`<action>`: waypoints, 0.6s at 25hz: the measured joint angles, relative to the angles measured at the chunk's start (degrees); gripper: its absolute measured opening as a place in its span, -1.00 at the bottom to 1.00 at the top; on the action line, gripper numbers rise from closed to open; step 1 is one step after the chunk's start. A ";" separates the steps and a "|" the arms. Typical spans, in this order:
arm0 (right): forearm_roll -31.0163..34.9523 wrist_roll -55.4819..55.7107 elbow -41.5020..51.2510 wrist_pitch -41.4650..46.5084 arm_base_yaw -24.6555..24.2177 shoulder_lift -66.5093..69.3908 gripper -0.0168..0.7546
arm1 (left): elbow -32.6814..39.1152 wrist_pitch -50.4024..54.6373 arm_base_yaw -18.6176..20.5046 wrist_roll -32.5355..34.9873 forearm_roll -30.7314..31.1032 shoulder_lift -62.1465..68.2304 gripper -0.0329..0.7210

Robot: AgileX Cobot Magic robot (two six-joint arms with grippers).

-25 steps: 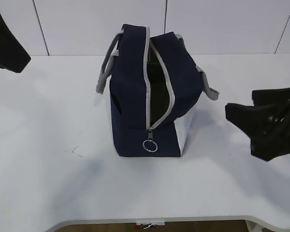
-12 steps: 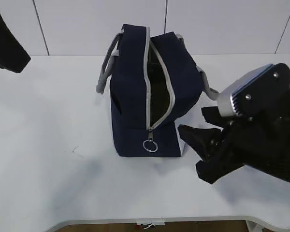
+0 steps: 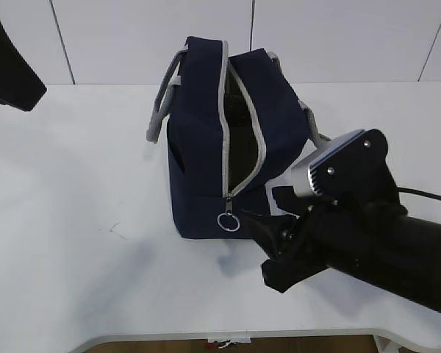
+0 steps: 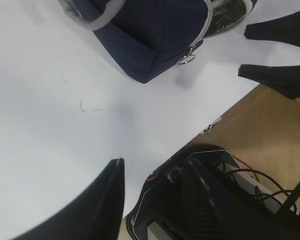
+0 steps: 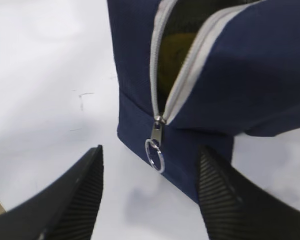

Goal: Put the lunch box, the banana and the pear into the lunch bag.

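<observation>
The navy lunch bag (image 3: 202, 147) stands mid-table with its grey zipper open along the top and down the near end. Its metal ring pull (image 3: 228, 220) hangs low on that end. My right gripper (image 3: 259, 207) is open and low at the bag's near right corner. In the right wrist view its fingers (image 5: 80, 195) straddle the ring pull (image 5: 155, 155) without touching it. A dull yellow shape (image 5: 176, 47) shows inside the opening; I cannot tell what it is. The lunch box, banana and pear are not clearly visible. My left gripper (image 4: 155, 167) is open and empty, raised at the far left.
The white table (image 3: 73, 243) has a small scuff mark (image 3: 116, 229) left of the bag. Its front edge (image 3: 206, 337) runs close below the right arm. The grey handles (image 3: 162, 103) stick out at both sides of the bag. The robot base (image 4: 205, 210) sits below the table edge.
My right arm has swung left and forward from the right edge, and its open fingers now sit by the bag's ring pull. The left arm and the bag have not moved.
</observation>
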 joint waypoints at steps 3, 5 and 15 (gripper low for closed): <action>-1.07 1.57 0.00 -3.24 0.00 3.24 0.26 | 0.00 0.00 0.00 0.00 0.00 0.00 -0.13; -1.07 1.57 0.00 -5.15 0.00 5.33 0.26 | 0.00 0.00 0.00 0.00 0.00 0.00 -0.13; -1.38 4.73 0.00 -10.24 0.00 12.30 0.26 | 0.00 0.09 0.00 -0.04 0.00 0.00 -0.13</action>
